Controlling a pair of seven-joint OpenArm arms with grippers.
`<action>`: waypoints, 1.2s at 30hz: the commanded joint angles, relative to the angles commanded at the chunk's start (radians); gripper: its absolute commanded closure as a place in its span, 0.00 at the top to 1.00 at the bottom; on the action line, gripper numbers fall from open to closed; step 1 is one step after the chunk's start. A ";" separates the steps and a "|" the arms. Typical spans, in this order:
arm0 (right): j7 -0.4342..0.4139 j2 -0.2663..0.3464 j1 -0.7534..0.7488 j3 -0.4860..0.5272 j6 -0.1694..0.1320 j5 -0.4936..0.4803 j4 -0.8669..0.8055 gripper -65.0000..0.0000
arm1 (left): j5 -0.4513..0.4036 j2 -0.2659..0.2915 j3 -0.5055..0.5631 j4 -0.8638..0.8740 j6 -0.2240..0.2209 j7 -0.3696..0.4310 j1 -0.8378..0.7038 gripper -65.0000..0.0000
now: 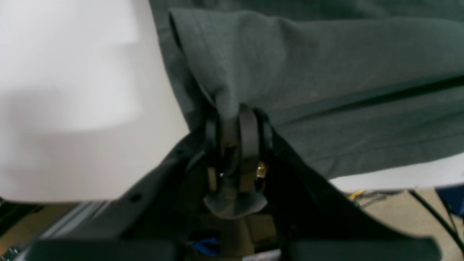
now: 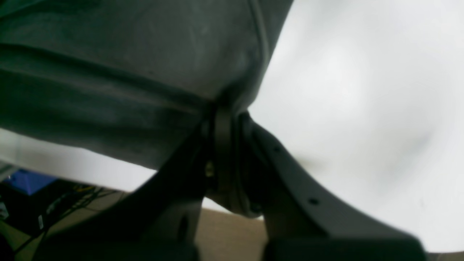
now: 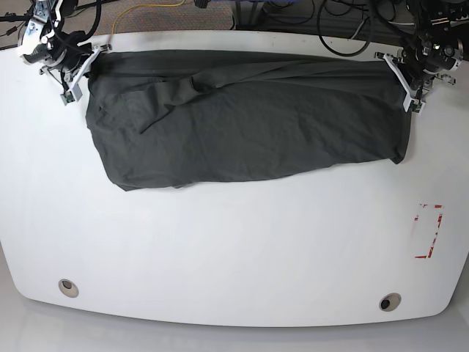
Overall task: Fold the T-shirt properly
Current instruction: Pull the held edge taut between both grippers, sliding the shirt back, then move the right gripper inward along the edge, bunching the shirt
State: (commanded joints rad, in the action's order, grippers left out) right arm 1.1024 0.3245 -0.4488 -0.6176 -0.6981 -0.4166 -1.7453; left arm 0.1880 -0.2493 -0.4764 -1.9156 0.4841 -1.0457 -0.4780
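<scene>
Both of my grippers are clenching the T-shirt (image 3: 242, 125), which is lying stretched sideways across the far half of the white table (image 3: 234, 242). My left gripper (image 1: 237, 112) is pinching a bunched corner of the dark grey fabric, with a tuft poking out behind the fingers, and my right gripper (image 2: 226, 110) is gripping the opposite end beside a stitched hem
</scene>
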 joint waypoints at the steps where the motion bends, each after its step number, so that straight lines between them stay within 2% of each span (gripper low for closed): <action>1: 0.000 0.000 0.000 0.000 0.000 0.000 0.000 0.01 | 0.000 0.000 0.000 0.000 0.000 0.000 -0.009 0.08; 6: 0.000 0.000 0.000 0.000 0.000 0.000 0.000 0.01 | 0.000 0.000 0.000 0.000 0.000 0.000 -0.035 0.12; 9: 0.000 0.000 0.003 0.000 0.000 -0.002 -0.002 0.05 | 0.002 0.000 0.000 0.000 0.002 0.000 -0.035 0.25; 10: 0.000 0.000 0.005 0.000 0.000 -0.003 -0.003 0.09 | 0.002 0.000 0.000 0.000 0.002 0.000 -0.034 0.32; 12: 0.000 0.000 0.005 -0.005 0.000 -0.005 -0.023 0.24 | 0.002 0.002 0.000 -0.002 0.002 0.000 -0.031 0.46; 13: 0.000 0.000 0.005 -0.005 0.000 -0.005 -0.034 0.29 | 0.002 0.002 0.000 -0.002 0.002 0.000 -0.029 0.50; 14: 0.000 0.000 0.005 -0.006 0.000 -0.005 -0.058 0.43 | 0.002 0.002 0.000 -0.005 0.000 0.000 -0.028 0.59; 16: 0.000 -0.003 0.002 -0.006 0.000 -0.005 -0.089 0.56 | 0.002 0.002 0.002 -0.006 0.000 0.000 -0.021 0.67; 17: 0.000 -0.005 0.000 -0.008 0.000 -0.005 -0.121 0.66 | 0.002 0.002 0.002 -0.012 0.000 -0.002 -0.005 0.71; 19: 0.002 -0.006 -0.002 -0.008 0.000 -0.006 -0.161 0.73 | 0.002 0.002 0.000 -0.025 0.000 -0.002 0.014 0.71; 26: 0.003 -0.011 -0.008 -0.003 0.000 -0.012 -0.272 0.74 | 0.002 0.002 0.000 -0.071 0.000 -0.003 0.028 0.71; 32: 0.018 -0.046 0.023 0.006 0.000 -0.140 -0.272 0.74 | 0.003 0.002 0.000 -0.071 0.000 -0.003 0.055 0.71; 36: 0.052 -0.046 0.029 0.086 0.000 -0.203 -0.272 0.74 | 0.003 0.002 0.000 -0.071 0.000 -0.003 0.055 0.71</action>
State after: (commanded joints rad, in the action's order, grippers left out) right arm 1.1546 0.2785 -0.4196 -0.5317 -0.6981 -0.6191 -2.0169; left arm 0.1910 -0.2478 -0.4764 -1.9862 0.4841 -1.0487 -0.4227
